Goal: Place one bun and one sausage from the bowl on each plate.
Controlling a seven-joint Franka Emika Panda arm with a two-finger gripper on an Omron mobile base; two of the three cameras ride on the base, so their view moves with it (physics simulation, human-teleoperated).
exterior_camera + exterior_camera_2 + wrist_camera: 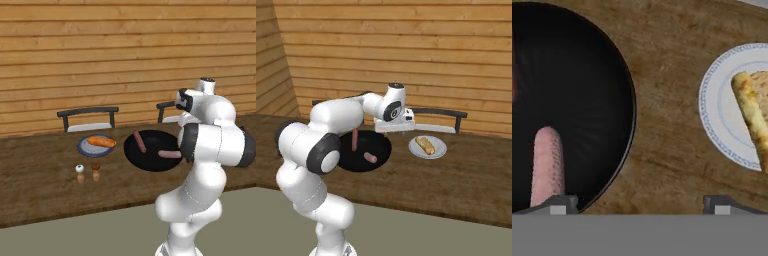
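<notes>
The bowl (150,150) is a wide, shallow black dish sitting on the brown wooden table (40,185), close to the table's far edge. 2 sausages lie inside it: one sausage (139,141) lies lengthwise toward the back of the dish, and the second sausage (170,154) lies crosswise nearer the arm's side. In the right base view the same bowl (361,152) shows both, the long one (355,139) pointing away from the camera and the short one (370,158) near the front rim. In the hand view the bowl's black inside (577,90) takes up the left half, with a pink sausage (547,165) lying at its lower edge, near the left fingertip.

Just beside the bowl on one side is a small blue-grey plate (85,148) holding 1 bun (101,142), orange-brown and long. On the bowl's other side, a little apart from it, a second plate (438,152) carries another bun (425,145); the hand view shows this plate's patterned rim (709,120) and the toasted bun (752,117) resting across it. Neither plate holds a sausage.

The gripper (639,202) hangs above the bare table between the bowl and that second plate, fingers spread wide and empty; in the right base view it sits low over the table (397,126).

Toward the table's front stand 2 small shakers, one white-topped (80,172) and one brown-topped (95,171). 2 dark chairs (87,117) sit behind the table against the wooden plank wall (100,50).
</notes>
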